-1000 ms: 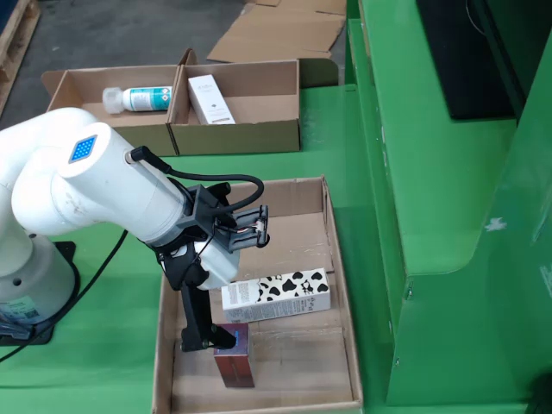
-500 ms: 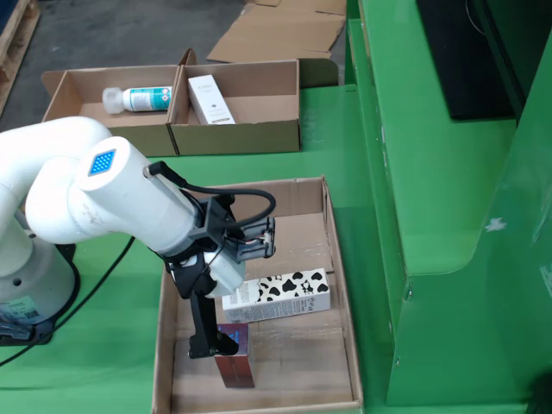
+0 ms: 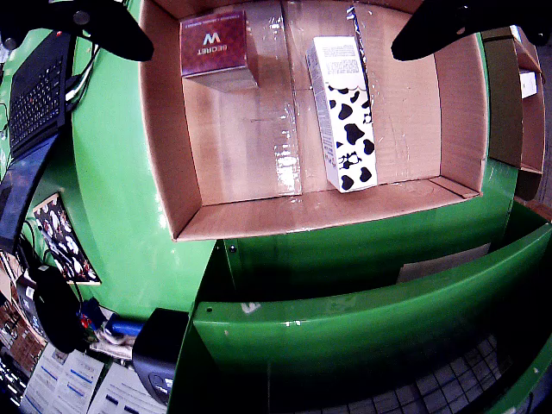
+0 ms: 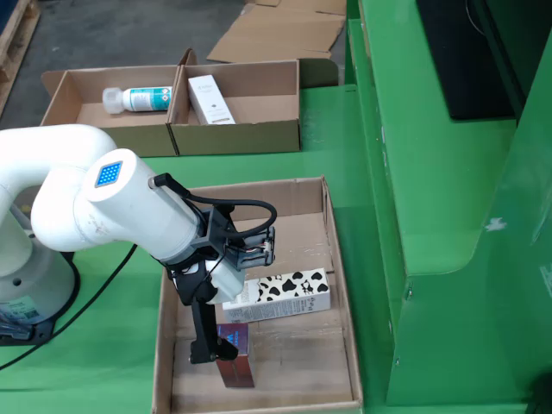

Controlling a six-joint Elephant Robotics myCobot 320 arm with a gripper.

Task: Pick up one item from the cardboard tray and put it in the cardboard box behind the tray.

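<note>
Now: approach step, nothing picked yet. The end effector [image 4: 216, 345] hangs well above the cardboard tray [image 4: 341, 293], over the area of the dark red box [image 4: 235, 354], at about 7 o'clock within the tray in the fixed view. In the wrist view its two dark fingers [image 3: 103, 26] show at the top corners, spread wide, with nothing between them; the red box [image 3: 217, 47] sits near the left finger, not centred in the gap.

Judgement: the red box looks like the target. The next move calls for centring the open fingers over it, lowering so they straddle its sides, then closing. The cow-print carton [image 4: 276, 295] lies close by at roughly 1 o'clock from the red box, so one finger has little room on that side.

Count in tray: two items, one red box and one cow-print carton [image 3: 343, 112].

Count behind the tray, at 12 o'clock: two open cardboard boxes side by side. The left box [image 4: 86, 129] holds one white bottle [image 4: 138, 98]; the right box [image 4: 259, 134] holds one white carton [image 4: 210, 99].
</note>
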